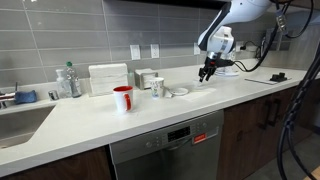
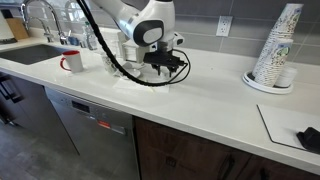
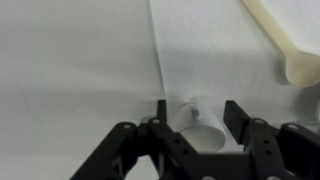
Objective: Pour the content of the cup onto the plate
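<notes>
In the wrist view a small white cup point(image 3: 196, 126) sits between my gripper's point(image 3: 197, 118) two black fingers on the white counter. It looks tilted, with its mouth toward the camera. The left finger is close to it and a gap shows at the right finger. The gripper is open. In both exterior views the gripper point(image 1: 207, 73) point(image 2: 170, 66) hangs low over the counter. The small white plate point(image 1: 178, 92) lies on the counter to the gripper's left, apart from it. I cannot see the cup's content.
A white mug with a red handle point(image 1: 123, 97) point(image 2: 71, 61) and a white cup point(image 1: 157, 86) stand beyond the plate. A pale spoon-shaped object point(image 3: 285, 50) lies near the gripper. A stack of paper cups point(image 2: 276, 48) and a black item point(image 2: 308, 138) are further along. A sink point(image 1: 20, 120) is at the counter's end.
</notes>
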`<state>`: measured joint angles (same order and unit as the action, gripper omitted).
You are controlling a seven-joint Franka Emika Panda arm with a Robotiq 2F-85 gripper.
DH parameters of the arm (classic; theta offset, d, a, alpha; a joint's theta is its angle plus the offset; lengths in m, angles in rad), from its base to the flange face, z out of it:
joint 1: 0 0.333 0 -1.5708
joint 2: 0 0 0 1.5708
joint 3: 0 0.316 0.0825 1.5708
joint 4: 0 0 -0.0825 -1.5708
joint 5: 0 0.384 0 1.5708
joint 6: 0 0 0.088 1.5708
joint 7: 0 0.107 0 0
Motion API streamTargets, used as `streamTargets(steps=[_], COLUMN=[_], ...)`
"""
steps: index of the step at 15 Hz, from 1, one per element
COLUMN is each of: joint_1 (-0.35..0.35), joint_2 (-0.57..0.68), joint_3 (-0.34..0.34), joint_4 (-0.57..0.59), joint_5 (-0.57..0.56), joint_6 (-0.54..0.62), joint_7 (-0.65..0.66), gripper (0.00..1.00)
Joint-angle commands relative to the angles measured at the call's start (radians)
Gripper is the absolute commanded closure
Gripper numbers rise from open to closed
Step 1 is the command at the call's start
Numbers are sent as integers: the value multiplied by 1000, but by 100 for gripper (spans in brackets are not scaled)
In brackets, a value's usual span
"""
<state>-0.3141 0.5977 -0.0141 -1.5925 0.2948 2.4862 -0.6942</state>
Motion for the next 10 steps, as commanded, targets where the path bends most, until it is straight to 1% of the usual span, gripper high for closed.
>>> streamTargets(steps=[1, 2, 4, 5, 6, 8, 10], joint_1=[-27, -28, -30, -30, -31, -31, -35], joint_2=[43, 48, 56, 59, 63, 71, 77], joint_3=[27, 29, 34, 35, 38, 42, 50], joint_4=[51, 57, 67, 69, 74, 82, 87], joint_5=[-42, -49, -63, -72, -79, -90, -97], joint_6=[-9, -11, -17, -15, -18, -21, -25], joint_7=[-14, -15, -18, -18, -19, -22, -29], gripper=[55, 60, 58, 60, 60, 65, 65])
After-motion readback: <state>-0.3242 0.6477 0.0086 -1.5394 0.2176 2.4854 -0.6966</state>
